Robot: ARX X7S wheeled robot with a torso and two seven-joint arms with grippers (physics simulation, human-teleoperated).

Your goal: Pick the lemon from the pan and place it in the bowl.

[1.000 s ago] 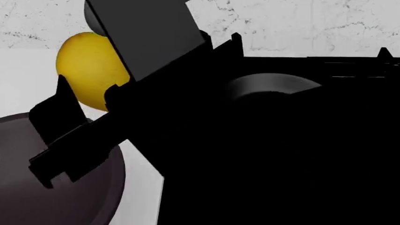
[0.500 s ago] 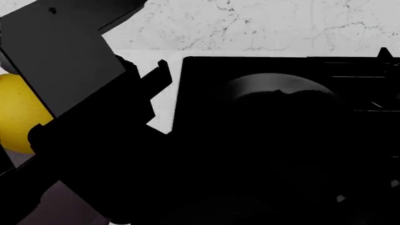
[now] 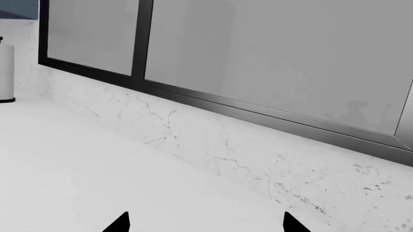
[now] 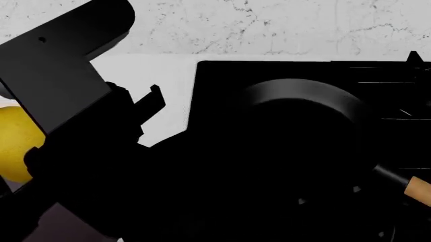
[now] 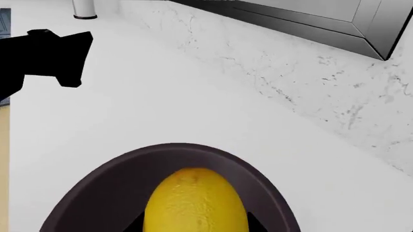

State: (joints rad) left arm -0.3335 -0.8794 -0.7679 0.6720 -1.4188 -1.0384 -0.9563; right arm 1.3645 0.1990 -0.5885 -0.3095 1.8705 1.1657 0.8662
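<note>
1. The lemon (image 5: 195,203) is clamped in the right pincer (image 5: 193,223), directly above the bowl (image 5: 96,193).
2. The left pincer (image 3: 205,223) is held apart over the white bench (image 3: 96,179).
3. The pan (image 4: 303,101) is seen on the dark stove.

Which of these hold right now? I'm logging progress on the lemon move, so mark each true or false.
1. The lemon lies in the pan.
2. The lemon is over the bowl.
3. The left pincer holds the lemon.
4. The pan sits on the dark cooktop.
1. False: the lemon is out of the pan, which shows no lemon.
2. True: the bowl lies directly behind it in the right wrist view.
3. False: the left pincer is open over bare counter.
4. True: on the cooktop.
</note>
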